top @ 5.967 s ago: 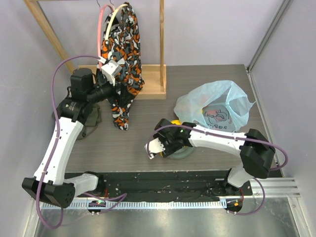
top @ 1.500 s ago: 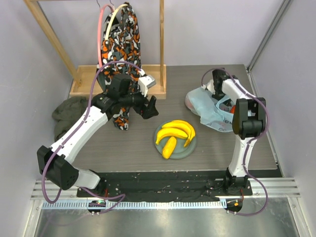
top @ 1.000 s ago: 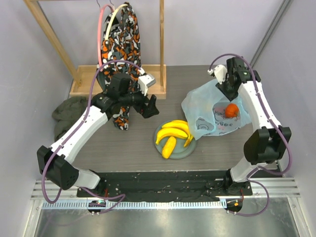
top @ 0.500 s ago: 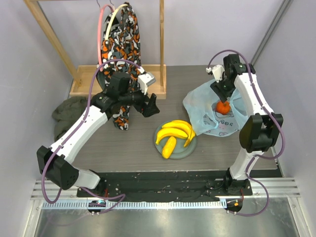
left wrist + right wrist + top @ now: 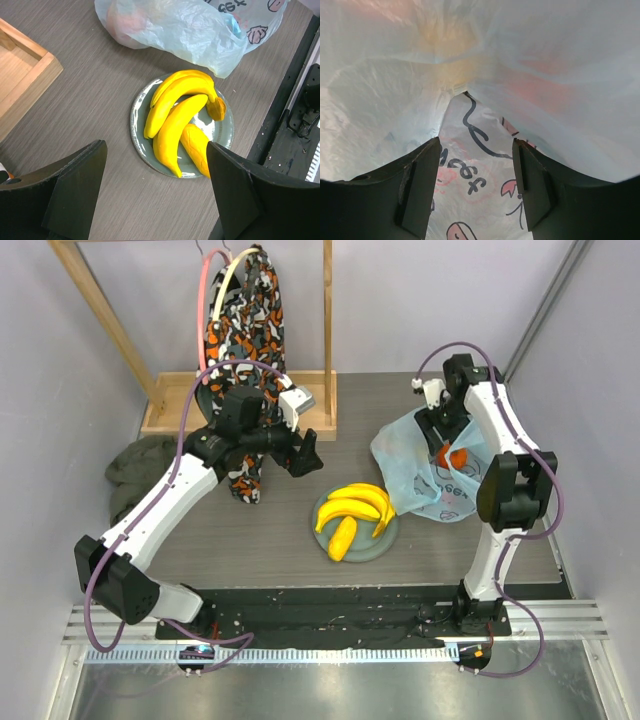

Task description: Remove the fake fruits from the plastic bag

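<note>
1. On the grey plate (image 5: pixel 372 552) (image 5: pixel 220 131) near the middle of the table (image 5: pixel 250 530), I am seeing the banana bunch (image 5: pixel 357 502) (image 5: pixel 180 87) lying against the single yellow-orange long fruit (image 5: pixel 342 537) (image 5: pixel 197 150). Both are out of the bag.
2. The plastic bag (image 5: pixel 408 455) (image 5: pixel 175 25) (image 5: pixel 545 60) is lying crumpled just to the right of the plate, with one corner reaching toward the plate's rim.
3. The right gripper (image 5: pixel 446 442) (image 5: pixel 475 145) is reaching down into the bag from its far side. Its pincer is standing released, with nothing clamped between the fingers. Its wrist camera is showing only pale film and the pink print beyond them.
4. A red-orange fruit (image 5: pixel 456 456) is sitting at the bag just beside that gripper. I cannot tell whether the two are touching.
5. The left gripper (image 5: pixel 303 453) (image 5: pixel 156 146) is hovering above the table just beyond the plate and a little to its left. Its pincer is spread wide and gripping nothing, and its camera is looking down on the plate.
6. From that wrist view, a reddish shape (image 5: pixel 127 22) is showing through the bag's film. I cannot tell which fruit it is.
7. A patterned cloth (image 5: pixel 250 340) is hanging from the wooden rack (image 5: pixel 310 418) (image 5: pixel 20 75) at the far left, and a dark green cloth (image 5: pixel 140 465) is lying by the left edge.
</note>
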`<act>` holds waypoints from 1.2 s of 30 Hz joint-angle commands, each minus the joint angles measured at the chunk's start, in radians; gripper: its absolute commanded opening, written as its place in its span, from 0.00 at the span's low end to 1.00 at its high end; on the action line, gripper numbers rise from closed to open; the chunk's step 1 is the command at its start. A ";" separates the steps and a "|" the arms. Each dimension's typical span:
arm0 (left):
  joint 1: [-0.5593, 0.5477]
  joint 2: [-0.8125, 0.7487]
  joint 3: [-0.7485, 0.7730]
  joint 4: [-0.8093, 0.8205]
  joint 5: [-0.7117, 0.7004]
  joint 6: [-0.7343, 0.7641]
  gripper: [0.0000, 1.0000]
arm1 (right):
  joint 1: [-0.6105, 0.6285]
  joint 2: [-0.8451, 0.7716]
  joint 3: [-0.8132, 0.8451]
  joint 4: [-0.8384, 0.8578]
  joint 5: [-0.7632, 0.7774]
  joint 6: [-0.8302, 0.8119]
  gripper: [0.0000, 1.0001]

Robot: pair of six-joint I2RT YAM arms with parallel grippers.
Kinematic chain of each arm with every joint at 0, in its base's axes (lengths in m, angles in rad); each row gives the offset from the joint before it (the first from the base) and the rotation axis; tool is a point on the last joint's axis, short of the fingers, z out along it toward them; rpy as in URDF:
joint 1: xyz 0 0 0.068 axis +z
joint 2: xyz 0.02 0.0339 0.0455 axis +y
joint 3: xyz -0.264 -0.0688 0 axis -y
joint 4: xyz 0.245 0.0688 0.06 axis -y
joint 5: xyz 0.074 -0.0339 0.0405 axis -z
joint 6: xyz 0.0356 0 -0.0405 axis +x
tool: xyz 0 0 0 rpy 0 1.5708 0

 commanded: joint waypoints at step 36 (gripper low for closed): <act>0.005 0.127 0.082 0.007 0.014 0.001 0.85 | -0.159 0.209 0.084 0.235 0.047 -0.053 0.56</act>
